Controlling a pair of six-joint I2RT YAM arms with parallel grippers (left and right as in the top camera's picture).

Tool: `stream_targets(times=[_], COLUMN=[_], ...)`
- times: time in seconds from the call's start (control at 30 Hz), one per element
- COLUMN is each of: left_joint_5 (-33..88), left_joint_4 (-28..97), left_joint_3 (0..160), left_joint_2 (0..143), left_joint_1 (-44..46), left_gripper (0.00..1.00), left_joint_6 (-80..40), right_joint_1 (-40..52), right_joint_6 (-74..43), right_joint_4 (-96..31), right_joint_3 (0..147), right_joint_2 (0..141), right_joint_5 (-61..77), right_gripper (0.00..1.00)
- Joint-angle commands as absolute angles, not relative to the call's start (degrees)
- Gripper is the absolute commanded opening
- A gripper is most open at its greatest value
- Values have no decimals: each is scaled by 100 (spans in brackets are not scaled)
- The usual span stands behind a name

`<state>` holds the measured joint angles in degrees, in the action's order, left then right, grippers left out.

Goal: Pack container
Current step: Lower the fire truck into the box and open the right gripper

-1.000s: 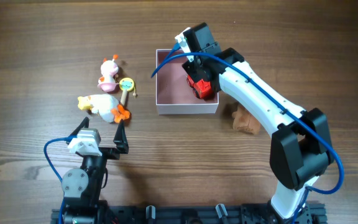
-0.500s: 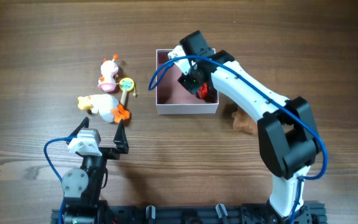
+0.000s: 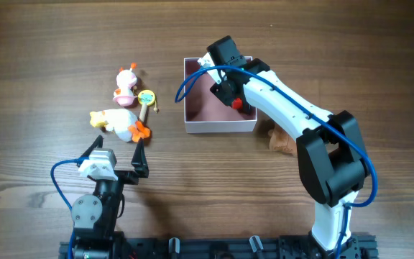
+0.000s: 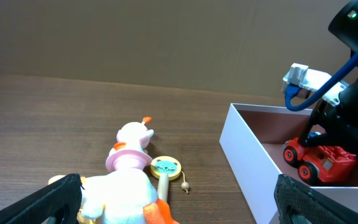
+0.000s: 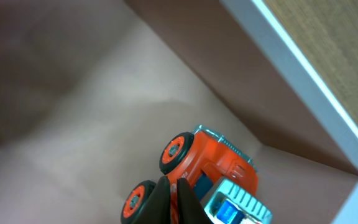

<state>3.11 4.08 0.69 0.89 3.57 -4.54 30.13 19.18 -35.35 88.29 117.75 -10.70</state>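
Observation:
The container (image 3: 218,126) is a square white-walled box with a dusty pink inside, at the table's middle; it also shows in the left wrist view (image 4: 260,168) and the right wrist view (image 5: 291,56). A red toy car (image 3: 237,104) lies inside it near the right wall, and shows in both wrist views (image 4: 319,158) (image 5: 213,165). My right gripper (image 3: 228,97) reaches down into the container; its fingers (image 5: 178,199) are shut together with the tips against the car. My left gripper (image 3: 116,152) is open and empty near the front left, its fingers (image 4: 179,205) wide apart.
A white duck plush with orange feet (image 3: 121,124), a small white and pink toy (image 3: 126,88) and a yellow rattle with a wooden handle (image 3: 146,98) lie left of the container. A brown object (image 3: 282,140) lies right of it, partly under my right arm.
My right gripper has moved lower into the container over the car. The container has shifted slightly to the right. The left arm has not moved.

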Motion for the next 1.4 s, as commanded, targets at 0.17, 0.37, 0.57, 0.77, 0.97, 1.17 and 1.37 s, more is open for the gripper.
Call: stream_targets(times=[0.17, 0.37, 0.57, 0.77, 0.97, 1.17, 1.37], left_joint_5=[403, 403, 403, 403, 403, 403, 403], left_joint_4=[410, 410, 410, 410, 410, 410, 410], left_joint_3=[34, 34, 34, 34, 34, 34, 34], left_joint_2=[75, 75, 75, 75, 75, 75, 75], left_joint_1=[305, 305, 305, 305, 305, 305, 305], left_gripper=[100, 100, 100, 100, 100, 100, 100], left_joint_6=[-342, -342, -342, -342, -342, -342, -342], right_joint_1=[3028, 3039, 3052, 3052, 3052, 3052, 3052], right_joint_6=[1610, 1485, 956, 3, -969, -1466, -1997], right_joint_4=[-3459, -3439, -3452, -3804, -5048, -5430, -5561], right_joint_3=[8914, 8917, 8925, 8925, 8925, 8910, 8849], right_joint_2=[11854, 11837, 11583, 10940, 10311, 10409, 10473], right_joint_5=[-1673, -1446, -1192, -1133, -1146, -740, -637], right_gripper=[4, 4, 4, 4, 4, 4, 4])
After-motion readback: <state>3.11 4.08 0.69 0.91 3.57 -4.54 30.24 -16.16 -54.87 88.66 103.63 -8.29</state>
